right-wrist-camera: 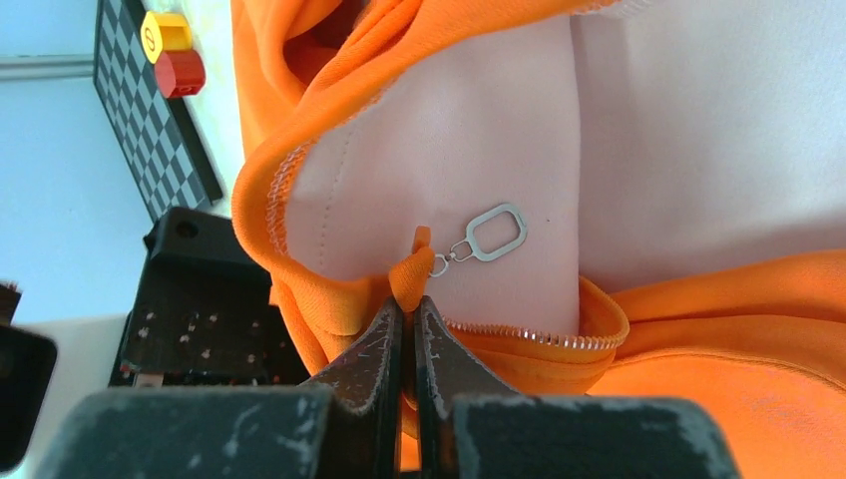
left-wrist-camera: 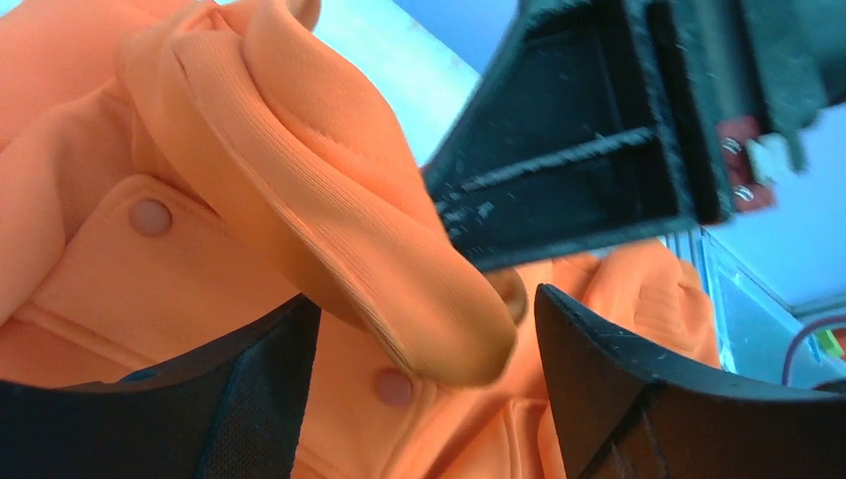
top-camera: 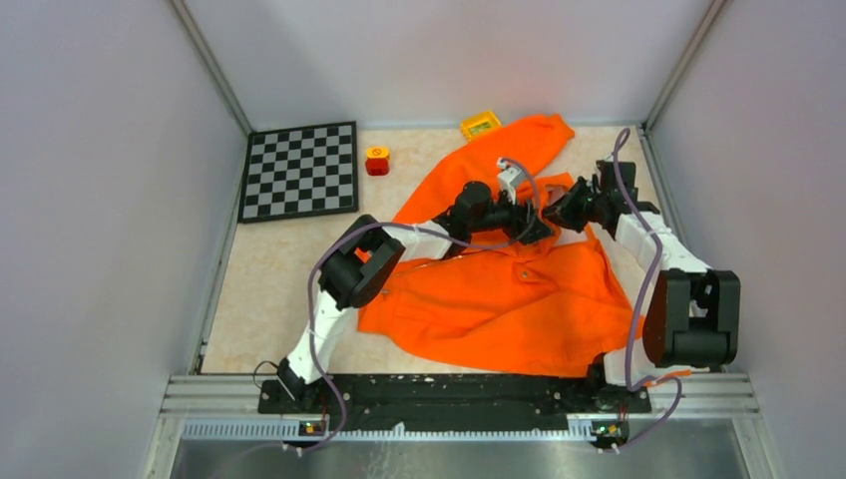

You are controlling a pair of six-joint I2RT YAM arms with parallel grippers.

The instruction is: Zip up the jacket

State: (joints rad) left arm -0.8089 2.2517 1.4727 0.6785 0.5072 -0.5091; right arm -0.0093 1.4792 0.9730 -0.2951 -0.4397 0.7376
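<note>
Bright, even light from above, faint shadows on the table (top-camera: 269, 289). The left wrist view is blurred and washed out; the zipper pull (right-wrist-camera: 496, 232) looks crisp.

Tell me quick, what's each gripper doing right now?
Left gripper: open, a fold of the jacket between its jaws.
Right gripper: shut on the jacket edge beside the zipper pull.

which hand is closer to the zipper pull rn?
Right. The right hand pinches the jacket edge right beside the zipper pull; the left hand is open around a fabric fold, no pull in its view.
</note>
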